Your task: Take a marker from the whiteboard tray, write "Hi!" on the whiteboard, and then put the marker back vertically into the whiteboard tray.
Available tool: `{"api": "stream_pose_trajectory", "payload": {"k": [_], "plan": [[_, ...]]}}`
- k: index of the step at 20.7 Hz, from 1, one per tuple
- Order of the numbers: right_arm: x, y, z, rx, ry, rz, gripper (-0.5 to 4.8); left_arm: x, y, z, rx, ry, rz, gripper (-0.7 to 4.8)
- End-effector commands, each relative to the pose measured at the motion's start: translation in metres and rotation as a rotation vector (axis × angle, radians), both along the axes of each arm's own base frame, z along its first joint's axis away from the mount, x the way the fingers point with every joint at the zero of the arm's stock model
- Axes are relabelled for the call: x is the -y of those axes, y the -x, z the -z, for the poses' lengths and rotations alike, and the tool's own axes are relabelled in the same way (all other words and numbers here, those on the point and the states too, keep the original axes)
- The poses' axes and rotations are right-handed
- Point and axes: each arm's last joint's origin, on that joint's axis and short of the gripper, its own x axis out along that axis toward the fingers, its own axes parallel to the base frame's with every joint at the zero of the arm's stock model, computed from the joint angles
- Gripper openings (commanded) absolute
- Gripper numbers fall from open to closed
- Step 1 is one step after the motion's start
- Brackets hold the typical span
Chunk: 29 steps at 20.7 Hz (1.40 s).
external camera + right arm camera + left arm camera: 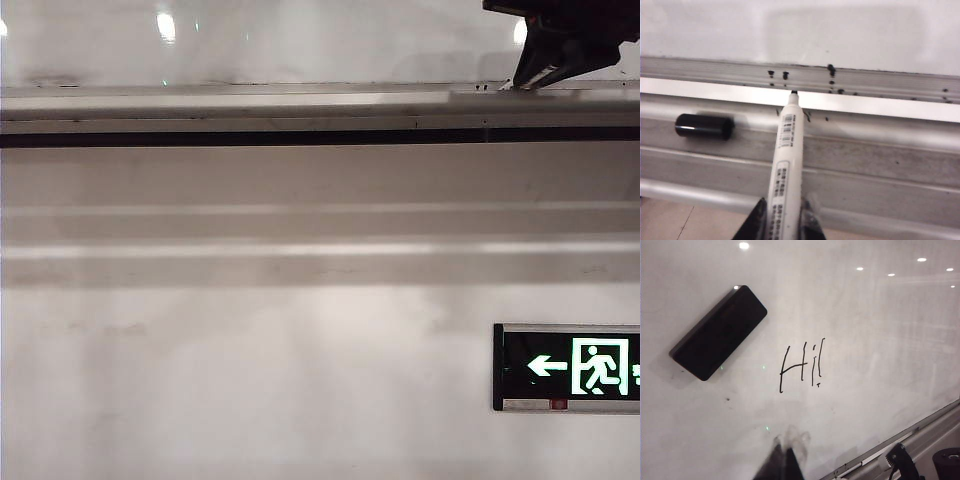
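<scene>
Right gripper is pinching the marker, tip over the tray by a loose black cap. Left gripper faces the whiteboard, looks pressed together.

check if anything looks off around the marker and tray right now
The marker, held in the right gripper over the whiteboard tray, has its tip bare; its black cap lies loose on the tray, apart from it. Ink specks dot the tray's back ledge.
</scene>
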Motion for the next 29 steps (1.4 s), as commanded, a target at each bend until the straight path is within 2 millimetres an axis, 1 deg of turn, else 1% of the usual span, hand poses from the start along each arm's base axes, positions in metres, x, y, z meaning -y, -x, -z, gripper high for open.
{"api": "stream_pose_trajectory", "payload": {"k": [1, 3, 4, 5, 6, 7, 10, 14, 18, 21, 22, 23, 24, 26, 29], "plan": [[-0.002, -0.006, 0.003, 0.005, -0.007, -0.001, -0.05, -0.001, 0.002, -0.003, 0.019, 0.008, 0.005, -0.06], [-0.002, -0.007, 0.003, 0.01, -0.008, -0.001, -0.04, -0.001, 0.002, -0.003, 0.019, 0.008, 0.005, -0.06], [-0.002, -0.007, 0.004, 0.009, -0.007, -0.001, 0.06, -0.001, 0.002, -0.003, 0.019, 0.008, 0.005, -0.06], [-0.002, -0.007, 0.003, 0.009, -0.008, -0.002, 0.53, -0.001, 0.002, -0.003, 0.019, 0.008, 0.005, -0.06], [-0.002, -0.007, 0.003, 0.01, -0.008, -0.002, 1.45, -0.001, 0.002, -0.003, 0.019, 0.008, 0.005, -0.06], [-0.002, -0.007, 0.003, 0.01, -0.009, -0.007, 2.14, -0.001, 0.002, -0.003, 0.018, 0.008, 0.005, -0.06], [-0.003, -0.006, 0.002, 0.012, -0.022, -0.046, 2.21, -0.001, 0.002, -0.003, 0.019, 0.008, 0.005, -0.06], [-0.002, -0.002, -0.005, 0.042, -0.03, -0.051, 2.21, -0.001, 0.002, -0.003, 0.019, 0.008, 0.005, -0.06], [-0.001, 0.003, -0.02, 0.141, -0.052, -0.052, 2.21, -0.001, 0.002, -0.003, 0.018, 0.008, 0.005, -0.06], [0.0, 0.008, -0.034, 0.186, -0.063, -0.052, 2.2, -0.001, 0.002, -0.003, 0.017, 0.007, 0.005, -0.06], [0.001, 0.012, -0.043, 0.216, -0.069, -0.054, 1.92, -0.001, 0.002, -0.002, 0.014, 0.005, 0.005, -0.06], [0.002, 0.02, -0.059, 0.266, -0.083, -0.09, -0.21, -0.001, 0.001, -0.001, 0.0, -0.005, 0.005, -0.06], [0.003, 0.026, -0.071, 0.306, -0.095, -0.118, -0.07, 0.0, 0.001, 0.001, -0.013, -0.015, 0.005, -0.06], [0.003, 0.039, -0.093, 0.375, -0.114, -0.161, -0.06, 0.001, 0.0, 0.004, -0.035, -0.033, 0.005, -0.06], [-0.001, 0.061, -0.13, 0.469, -0.132, -0.234, -0.06, 0.0, 0.0, 0.004, -0.042, -0.039, 0.005, -0.06]]}}
